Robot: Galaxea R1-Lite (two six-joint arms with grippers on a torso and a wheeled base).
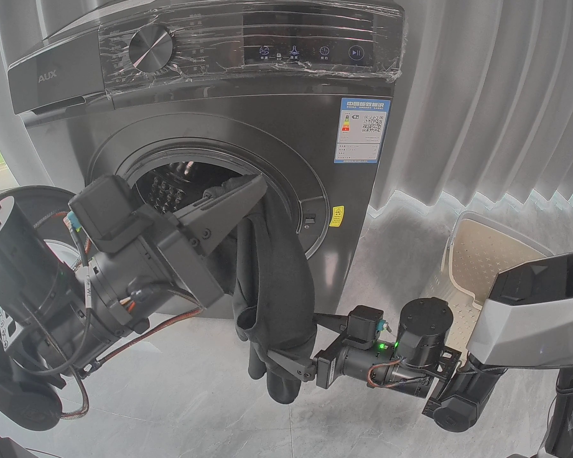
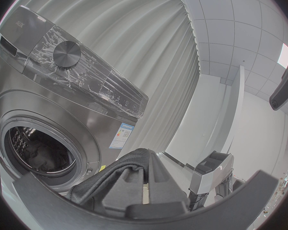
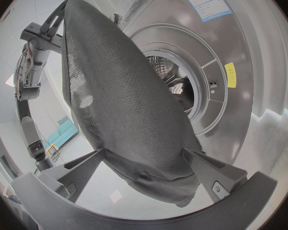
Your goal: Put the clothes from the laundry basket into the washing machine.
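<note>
Garment: dark garment hangs in front of the washing machine, across the right part of its drum opening, outside the drum. Lower end sags below the opening, clear of the floor.
L gripper: L gripper sits at the opening's height just before the machine, fingers pressed together and pinching the garment's top edge. Cloth drapes over them.
R gripper: R gripper is low before the machine's front, below the opening. Fingers spread wide w/ the garment's lower end btwn them; can't tell if the pads touch cloth.
Drum: door stands open at the machine's left. Some dark cloth lies inside.
Basket: laundry basket, pale and perforated, on the floor right of the machine. R arm covers part of it.
Floor/room: glossy grey tile floor under the machine. Pale pleated curtain behind and right of it.
Machine front: control panel w/ round knob under clear film. Blue-edged label upper right, small yellow sticker right of the opening.
In the way: L gripper and garment hide much of the opening in head view.
</note>
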